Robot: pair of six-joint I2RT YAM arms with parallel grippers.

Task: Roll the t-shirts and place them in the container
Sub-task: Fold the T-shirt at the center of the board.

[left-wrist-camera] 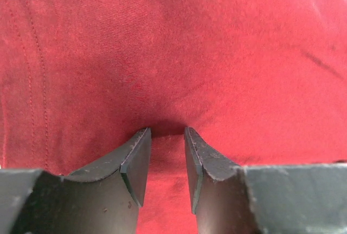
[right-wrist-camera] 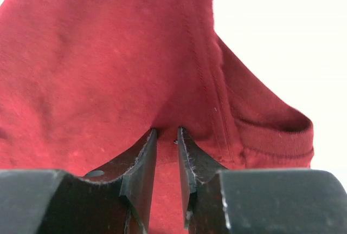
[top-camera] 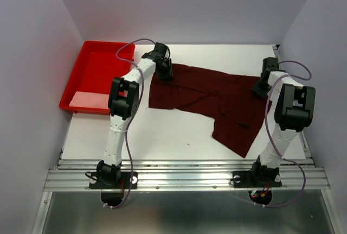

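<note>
The dark maroon t-shirt (top-camera: pixel 211 96) lies spread and wrinkled on the white table, with one part trailing toward the near right. My left gripper (top-camera: pixel 165 74) is at the shirt's far left corner. In the left wrist view its jaws (left-wrist-camera: pixel 167 131) stand narrowly apart with the cloth (left-wrist-camera: pixel 173 55) just beyond them. My right gripper (top-camera: pixel 259 89) is at the shirt's right edge. In the right wrist view its jaws (right-wrist-camera: pixel 167 131) are nearly together on a fold of the cloth (right-wrist-camera: pixel 97 66), beside a ribbed hem (right-wrist-camera: pixel 276 136).
A bright red plastic tray (top-camera: pixel 97 71) sits at the far left of the table, with a pale pink patch (top-camera: pixel 89 100) at its near end. White walls stand close on the left, right and back. The aluminium rail (top-camera: pixel 184 177) runs along the near edge.
</note>
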